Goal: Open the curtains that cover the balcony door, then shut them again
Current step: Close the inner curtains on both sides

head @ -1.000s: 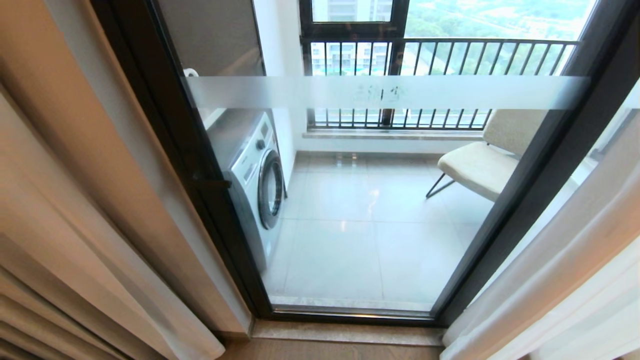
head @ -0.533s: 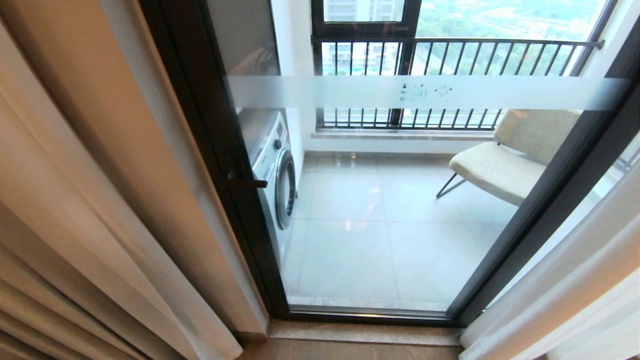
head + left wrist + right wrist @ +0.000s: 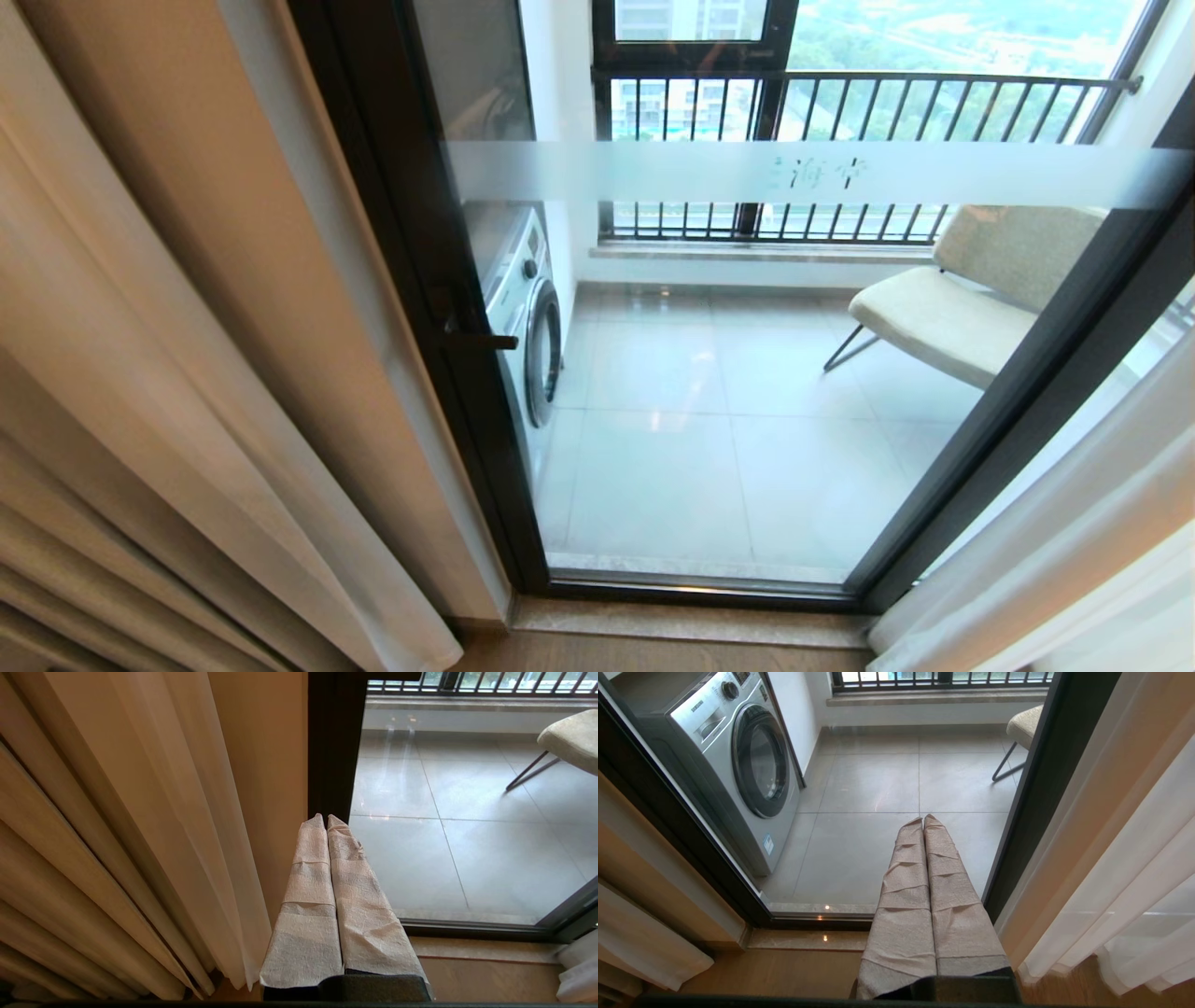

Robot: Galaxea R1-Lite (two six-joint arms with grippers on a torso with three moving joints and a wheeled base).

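Observation:
The balcony door [image 3: 439,308] stands uncovered straight ahead, glass in a thick black frame with a frosted band [image 3: 822,174] across it. The curtains are drawn aside. The beige drape and white sheer hang bunched at the left [image 3: 140,373] [image 3: 93,826]. The other sheer hangs at the right [image 3: 1074,523] [image 3: 1125,858]. Neither arm shows in the head view. My left gripper [image 3: 326,817] is shut and empty, low beside the left curtain, its taped fingers pressed together. Facing the glass near the right frame, my right gripper [image 3: 923,818] is shut and empty too.
Behind the glass stand a washing machine [image 3: 527,317] at the left and a cushioned chair [image 3: 952,308] at the right on a tiled floor, with a black-barred railing [image 3: 840,103] at the back. A stone sill [image 3: 691,621] and wooden floor lie below the door.
The whole scene has slid to the right in the head view, so the camera has turned left. More of the left curtain shows. Nothing in the scene itself has moved.

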